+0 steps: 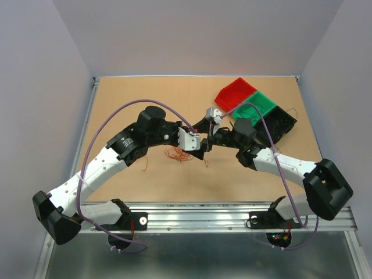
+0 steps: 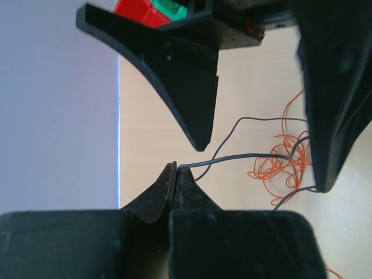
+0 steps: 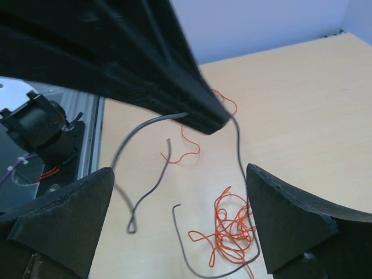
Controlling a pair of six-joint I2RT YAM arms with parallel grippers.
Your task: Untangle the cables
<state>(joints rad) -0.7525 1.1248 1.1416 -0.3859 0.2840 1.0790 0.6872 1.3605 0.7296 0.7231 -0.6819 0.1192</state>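
- Left gripper (image 2: pixel 175 168) pressed together, pinching one end of a dark grey cable (image 2: pixel 244 156) above the table (image 1: pixel 128 93)
- Right gripper (image 3: pixel 179 171) spread wide, that strand hanging between its fingers
- Orange cables (image 3: pixel 229 229) lie tangled on the table beneath

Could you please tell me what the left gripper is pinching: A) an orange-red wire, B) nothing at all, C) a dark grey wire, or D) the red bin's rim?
C: the left wrist view shows the left gripper shut on the end of a dark grey wire.
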